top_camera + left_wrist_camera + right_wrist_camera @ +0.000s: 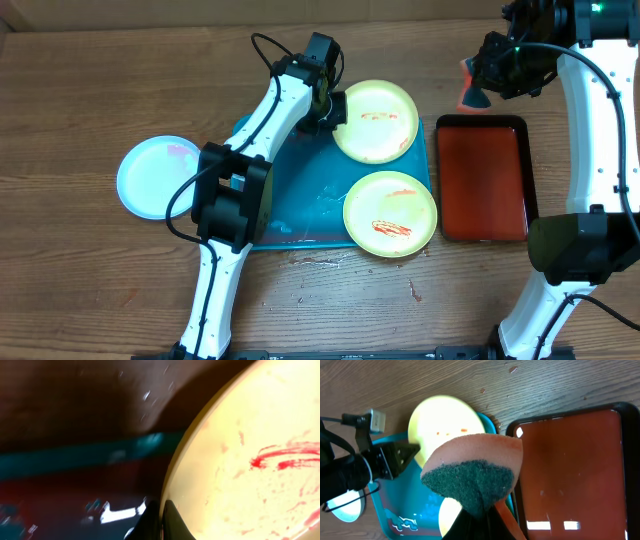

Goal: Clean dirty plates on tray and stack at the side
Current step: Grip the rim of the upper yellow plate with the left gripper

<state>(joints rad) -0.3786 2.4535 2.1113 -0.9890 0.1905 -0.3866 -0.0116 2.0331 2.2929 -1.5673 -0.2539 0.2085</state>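
Left claw: my left claw [327, 108] is pinched narrow on the rim of a pale yellow-green round plastic plate [376, 121]. In the wrist view the rim runs between my fingertips [175, 525]. I judge the pinch is there to steady or tip the plate for wiping.
Right claw: my right claw [476, 522] is clamped on an orange sponge with a dark green scouring face [470, 472]. The green face points towards the claw, the orange side away. It hangs in the air, off the desk.
Sauce: red streaks [285, 457] lie on the plate just right of my left claw, so it is not clean yet.
Second plate: a second pale yellow-green plastic plate [390, 213] lies behind my left claw, towards my base. It is streaked red too.
Tray: the large turquoise-blue rectangular plastic tray [295, 205] lies under my left claw, wet, carrying both yellow-green plates.
Side plate: a pale blue-white round plastic plate [158, 178] sits on the wooden desk [100, 80], well left of my left claw and off the tray. I take that as the stacking spot.
Red tray: a smaller red rectangular tray with a black rim [570, 470] lies under and to the right of my right claw.
Next: the sponge must cross to the held plate.
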